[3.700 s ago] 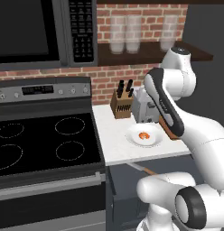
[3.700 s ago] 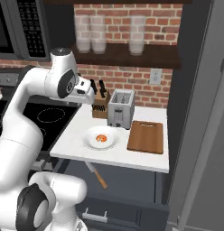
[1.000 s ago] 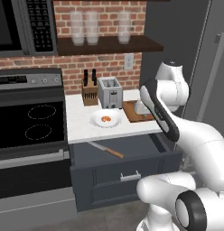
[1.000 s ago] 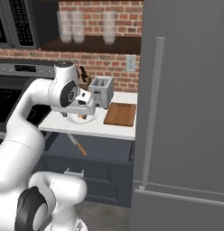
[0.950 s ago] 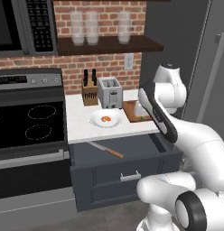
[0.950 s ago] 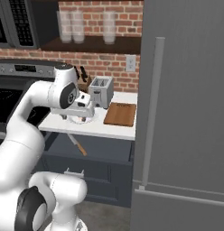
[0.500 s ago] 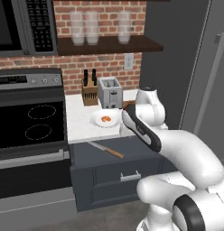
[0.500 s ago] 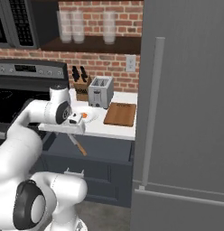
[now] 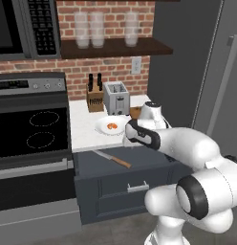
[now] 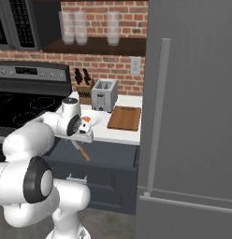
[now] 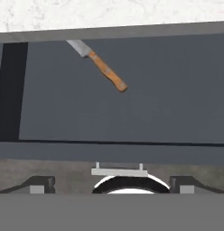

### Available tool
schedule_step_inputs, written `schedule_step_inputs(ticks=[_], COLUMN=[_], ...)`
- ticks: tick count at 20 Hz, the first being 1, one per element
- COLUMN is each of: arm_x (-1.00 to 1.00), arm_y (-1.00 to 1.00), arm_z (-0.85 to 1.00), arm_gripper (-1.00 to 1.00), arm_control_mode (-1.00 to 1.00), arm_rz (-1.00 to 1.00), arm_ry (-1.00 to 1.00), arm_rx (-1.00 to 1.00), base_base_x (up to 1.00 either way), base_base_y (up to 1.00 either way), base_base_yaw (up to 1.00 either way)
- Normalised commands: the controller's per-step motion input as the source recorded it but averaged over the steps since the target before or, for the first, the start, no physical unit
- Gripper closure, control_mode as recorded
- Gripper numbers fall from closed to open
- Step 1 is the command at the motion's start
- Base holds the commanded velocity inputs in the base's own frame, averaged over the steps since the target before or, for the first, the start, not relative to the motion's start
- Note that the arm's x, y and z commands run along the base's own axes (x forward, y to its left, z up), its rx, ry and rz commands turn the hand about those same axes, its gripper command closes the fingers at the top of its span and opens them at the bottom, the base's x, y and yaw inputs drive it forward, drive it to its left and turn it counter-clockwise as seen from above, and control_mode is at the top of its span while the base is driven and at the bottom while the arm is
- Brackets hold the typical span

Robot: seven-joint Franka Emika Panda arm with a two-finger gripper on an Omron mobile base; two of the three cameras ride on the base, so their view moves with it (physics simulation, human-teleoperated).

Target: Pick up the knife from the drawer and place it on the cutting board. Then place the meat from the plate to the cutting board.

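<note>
I'm looking straight down into the open drawer (image 11: 132, 113) w/ my hand cam. The knife (image 11: 99, 66) is lying flat on the drawer floor, upper centre of the hand view, blade toward upper left, brown handle toward lower right. In the left base view the knife (image 9: 112, 159) is sitting mid-frame in the drawer (image 9: 134, 184), just below the counter edge.

My gripper (image 11: 112, 185) is hanging above the drawer front; fingertips (image 11: 40, 184) are showing far apart at the bottom corners, so jaws are standing wide, nothing between them.

The plate (image 9: 111, 126) w/ the meat (image 9: 111, 126) is on the counter, centre of the left view. The cutting board (image 10: 124, 117) is lying centre of the right base view, right of the toaster (image 10: 103, 94).
</note>
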Motion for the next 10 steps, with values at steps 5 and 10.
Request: schedule_step_inputs(ticks=[5,10], arm_x=[0.39,0.20], arm_y=[-0.02,-0.13], arm_z=[-0.73,-0.59], arm_gripper=[-1.00,-1.00], arm_control_mode=[-1.00,-1.00], arm_rz=[0.01,0.05], arm_ry=[0.04,0.13], arm_rx=[-0.03,0.00], base_base_x=[0.00,0.00], base_base_y=[0.00,0.00], base_base_yaw=[0.00,0.00])
